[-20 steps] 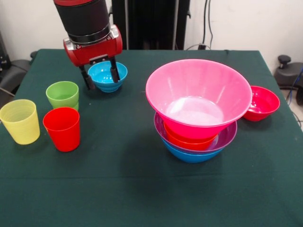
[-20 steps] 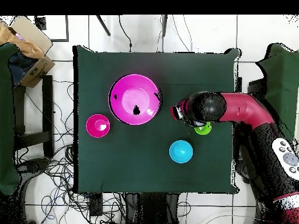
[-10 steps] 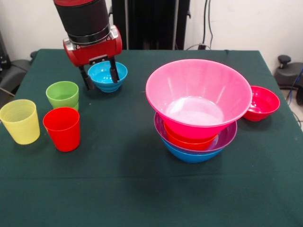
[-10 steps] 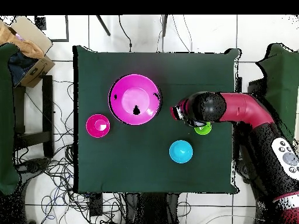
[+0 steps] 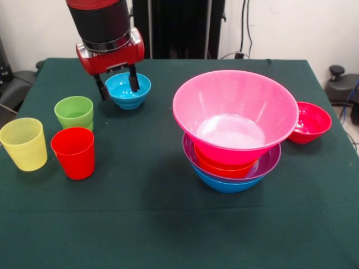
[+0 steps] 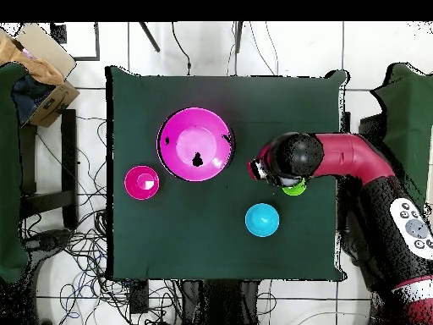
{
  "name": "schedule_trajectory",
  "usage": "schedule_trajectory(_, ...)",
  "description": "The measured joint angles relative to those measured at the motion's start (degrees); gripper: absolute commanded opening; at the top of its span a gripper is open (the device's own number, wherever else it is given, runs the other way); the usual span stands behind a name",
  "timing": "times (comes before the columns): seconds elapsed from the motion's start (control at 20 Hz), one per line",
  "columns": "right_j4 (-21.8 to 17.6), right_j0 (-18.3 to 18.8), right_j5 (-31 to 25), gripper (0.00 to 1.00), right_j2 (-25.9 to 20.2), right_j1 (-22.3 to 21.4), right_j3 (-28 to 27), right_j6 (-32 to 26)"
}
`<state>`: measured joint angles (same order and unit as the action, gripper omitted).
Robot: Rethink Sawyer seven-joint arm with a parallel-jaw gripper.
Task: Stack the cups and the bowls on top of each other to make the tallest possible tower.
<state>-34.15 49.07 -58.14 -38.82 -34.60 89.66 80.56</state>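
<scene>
Left to right: yellow cup (image 5: 23, 143), green cup (image 5: 74, 112) and red cup (image 5: 73, 152) wait unstacked; the end effector (image 5: 117, 87) hangs released, empty, before the cyan bowl (image 5: 128, 90); the four-bowl tower (image 5: 234, 131) stands mid-desk; the crimson bowl (image 5: 310, 122) remains loose.

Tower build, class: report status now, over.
End effector open, empty, raised beside cyan bowl. Tower four bowls high, big pink on top. Cups and crimson bowl unstacked. Nothing blocking.
</scene>
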Motion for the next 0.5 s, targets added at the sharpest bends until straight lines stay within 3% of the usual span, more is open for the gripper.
schedule_trajectory(0.5, -3.5, -0.1, -5.0, 1.00, 0.5, -0.1, 0.1, 0.0)
